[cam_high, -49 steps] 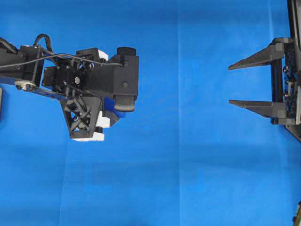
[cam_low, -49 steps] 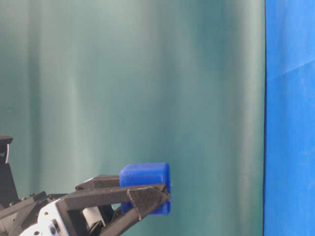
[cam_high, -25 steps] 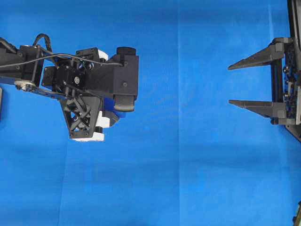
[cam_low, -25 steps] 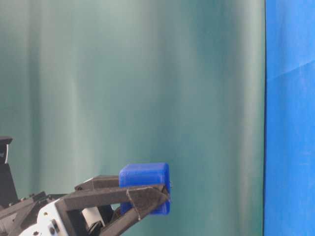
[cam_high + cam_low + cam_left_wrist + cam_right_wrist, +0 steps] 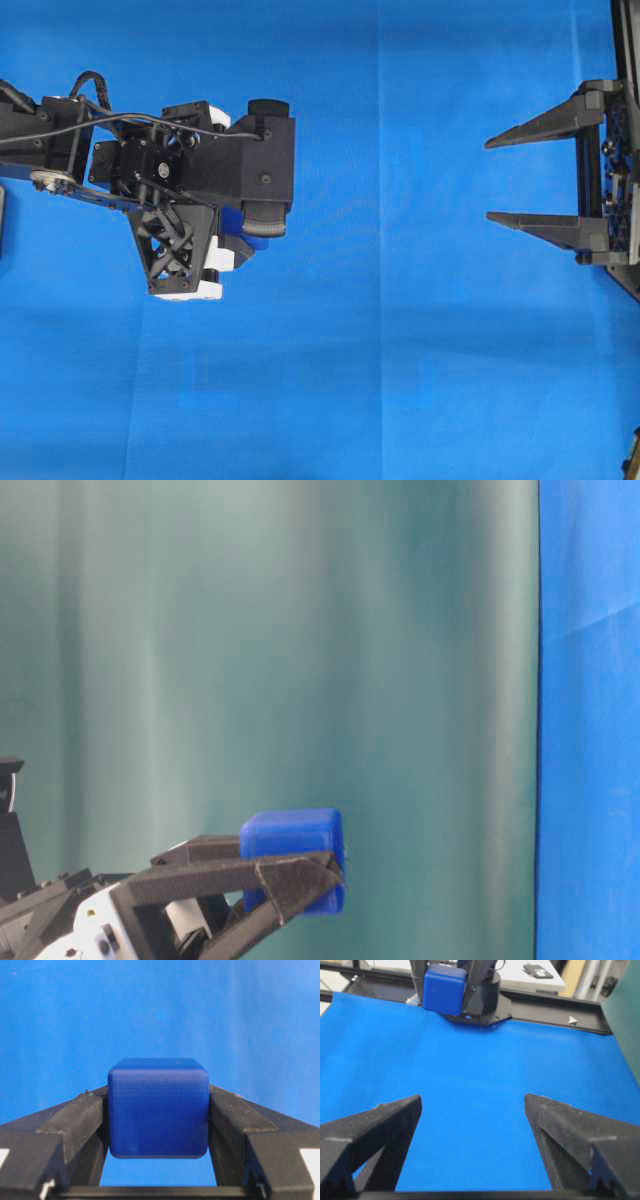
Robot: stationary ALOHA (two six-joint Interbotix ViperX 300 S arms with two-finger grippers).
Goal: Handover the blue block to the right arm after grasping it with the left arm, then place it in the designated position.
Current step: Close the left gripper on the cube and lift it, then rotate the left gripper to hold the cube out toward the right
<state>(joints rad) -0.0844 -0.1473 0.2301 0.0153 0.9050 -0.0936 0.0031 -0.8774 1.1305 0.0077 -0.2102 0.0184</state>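
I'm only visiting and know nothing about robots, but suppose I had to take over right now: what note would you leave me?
Left end effector: shut on the blue block, holding it up off the blue cloth.
Right end effector: open and empty, apart from the block, facing it across the cloth.
Done: the left arm's grasp and lift.
Left: bring the two together, pass the block to the right end effector, then set it at its designated spot, which no view marks.

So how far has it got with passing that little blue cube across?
Done: the left gripper is shut on the blue block, held clear of the blue cloth. In hand: holding it still across from the right gripper, which waits wide open, well apart. Left: the handover itself, then setting the block down in its spot.
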